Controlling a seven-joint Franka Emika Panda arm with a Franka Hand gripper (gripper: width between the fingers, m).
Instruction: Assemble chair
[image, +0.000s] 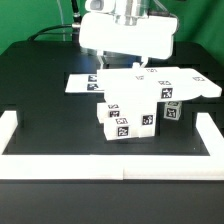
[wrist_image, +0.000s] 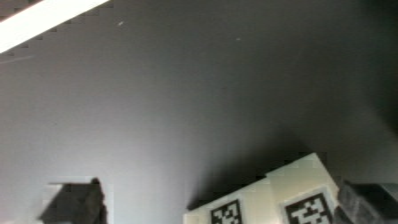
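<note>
The chair (image: 140, 100) stands as a cluster of chunky white pieces with black-and-white tags in the middle of the black table. A wide flat piece (image: 175, 84) lies across the top, and tagged blocks (image: 120, 120) sit under it toward the front. My gripper (image: 140, 66) hangs just above the cluster's rear edge, below the big white hand. In the wrist view the gripper (wrist_image: 222, 192) is open. Its dark fingers (wrist_image: 75, 200) stand far apart, and a tagged chair piece (wrist_image: 281, 198) shows lower down between them, not gripped.
The marker board (image: 84, 83) lies flat on the table at the exterior view's left, behind the chair. Low white border rails (image: 110, 160) frame the table at the front and both sides. One rail (wrist_image: 45, 25) shows in the wrist view.
</note>
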